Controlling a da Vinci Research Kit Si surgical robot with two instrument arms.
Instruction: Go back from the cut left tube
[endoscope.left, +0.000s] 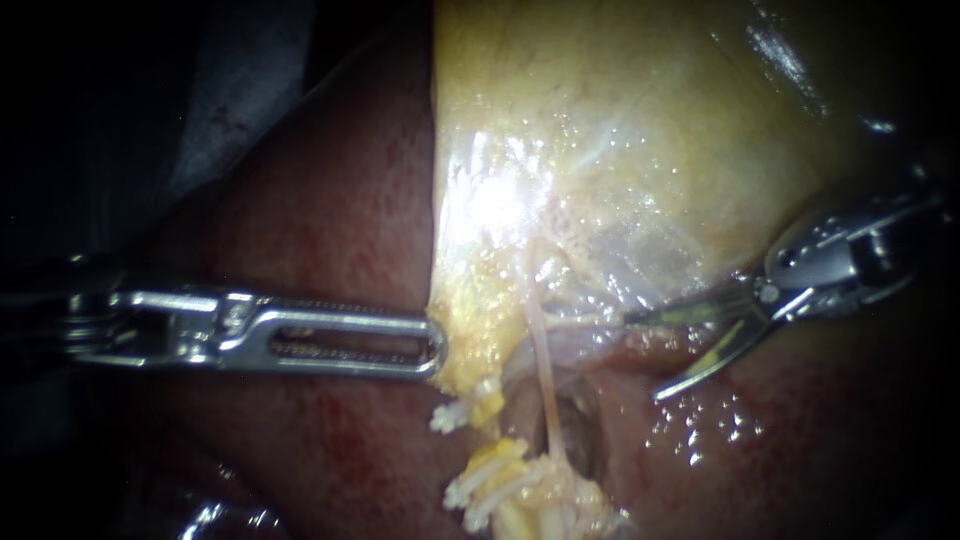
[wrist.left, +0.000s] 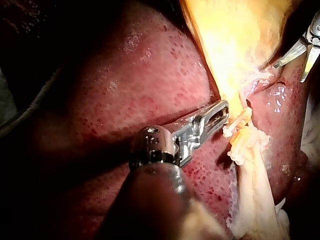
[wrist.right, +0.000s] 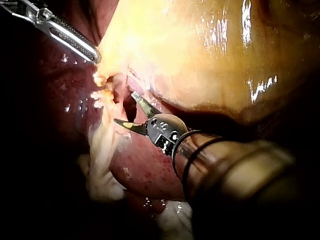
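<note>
My right instrument (endoscope.left: 648, 356): tool released, two curved blades apart, nothing between them. Step as I judge it: back straight out along my own shaft with no sideways sweep; I'd bring the blades together first so a tip can't snag.

Just ahead of the blade tips is a thin glistening film (endoscope.left: 640, 285) under the gallbladder (endoscope.left: 620, 120), and a thin pale strand (endoscope.left: 545, 370), uncut, crossing in front of the tool. One blade tip sits close to the film, touching or not I cannot tell; that's the snag risk.

Beyond the strand is the cut left tube (endoscope.left: 487, 405), parted into two stumps with a gap between, white clips (endoscope.left: 470, 495) on both; it's apart from my blades.

Farther on, opposite my tool, is the left instrument (endoscope.left: 438, 345): tool clenched, looks to be grasping the gallbladder's yellow edge, just beside the stump nearer the gallbladder. It should hold while I withdraw, else tissue may sag toward the blades.

The liver (endoscope.left: 330, 220) lies under everything. Containers: none in view.
</note>
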